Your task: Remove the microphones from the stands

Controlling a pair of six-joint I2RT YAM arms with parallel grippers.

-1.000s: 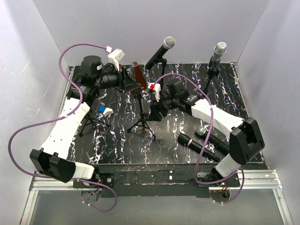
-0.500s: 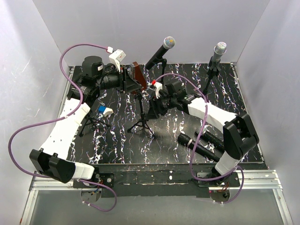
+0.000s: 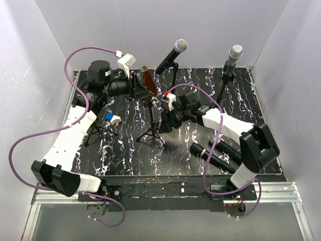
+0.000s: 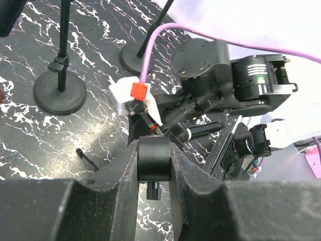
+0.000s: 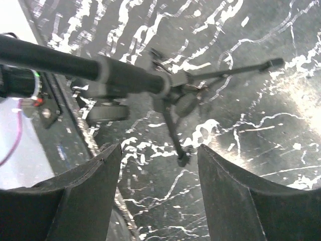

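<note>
Microphone point(image 4: 154, 154) clamped in left end effector point(image 4: 154, 164); right end effector point(image 5: 158, 156) wide, near tripod stand point(image 5: 176, 98); loose microphones point(image 3: 213, 156) beside

The black table point(image 3: 125, 150) is streaked with white, marble-like veins. The slim tripod stand point(image 3: 151, 120) is black. At its top, the dark grey left tool point(image 4: 154, 150) holds a matt black cylinder point(image 4: 154, 161).

Three cameras, one marbled table point(image 3: 130, 150).
The table was seen whole from above and behind the arm bases. The tripod stand point(image 3: 152, 131) was viewed close from the right wrist, looking down, and the right arm point(image 4: 220, 65) was faced from the left wrist. Both were also covered from above.
</note>
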